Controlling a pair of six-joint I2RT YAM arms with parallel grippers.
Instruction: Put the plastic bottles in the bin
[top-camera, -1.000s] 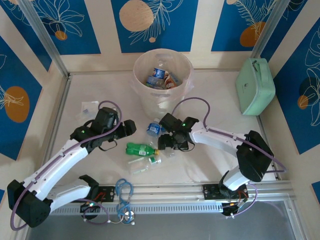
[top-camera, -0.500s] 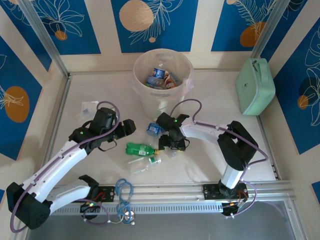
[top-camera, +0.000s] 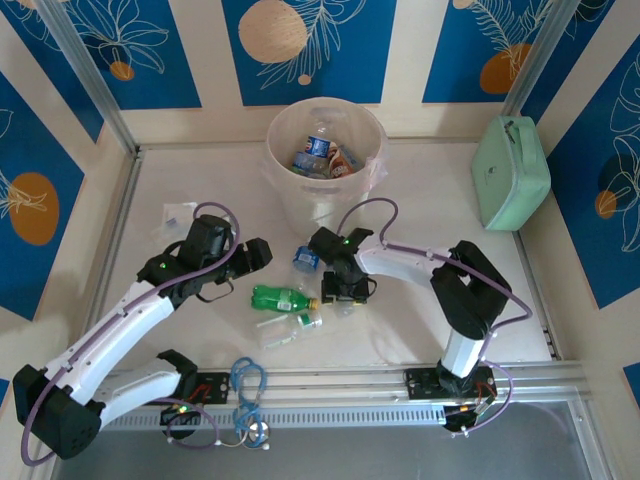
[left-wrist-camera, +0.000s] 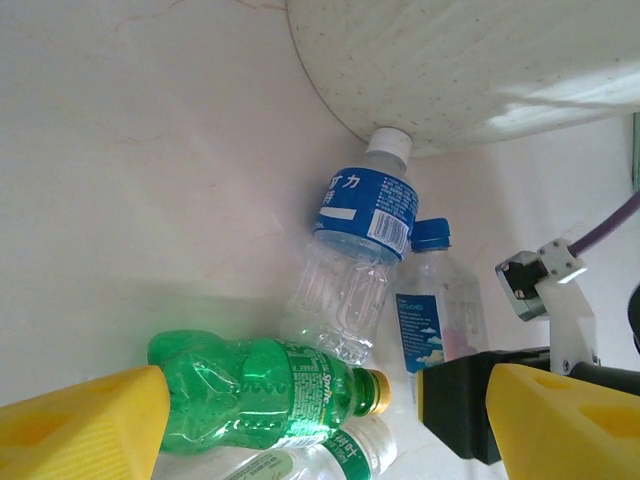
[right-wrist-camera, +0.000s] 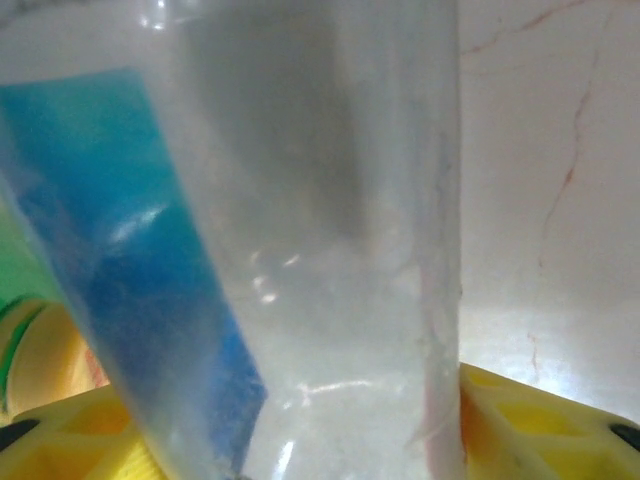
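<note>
My right tool (top-camera: 342, 293) sits near the middle of the top view. Its yellow fingers (right-wrist-camera: 530, 425) are pressed on both sides of a clear bottle with a blue label (right-wrist-camera: 330, 250). So the tool is closed on that bottle. The bottle still lies flat on the desk (top-camera: 430, 230). In the left wrist view I see its blue cap, and it points toward the top of the frame.

My left tool (top-camera: 260, 256) is left of center in the top view. Its fingers stand wide apart and they hold nothing. They do not touch any bottle.

Between the two tools lies a green bottle (top-camera: 280, 298) on its side. Its yellow cap points to the right, toward the right tool. Just below it in the top view is a small clear bottle with a green label (top-camera: 290, 325). Just above it is a white-capped bottle (top-camera: 306, 258) with a blue label. Its cap touches the bottom of the bin (top-camera: 275, 140), or nearly does.

The bin is big and round and stands at the top center of the top view. Some more bottles (top-camera: 318, 150) lie inside it already.

A mint-green case (top-camera: 512, 175) rests at the upper right of the top view, well away from the bottles.
</note>
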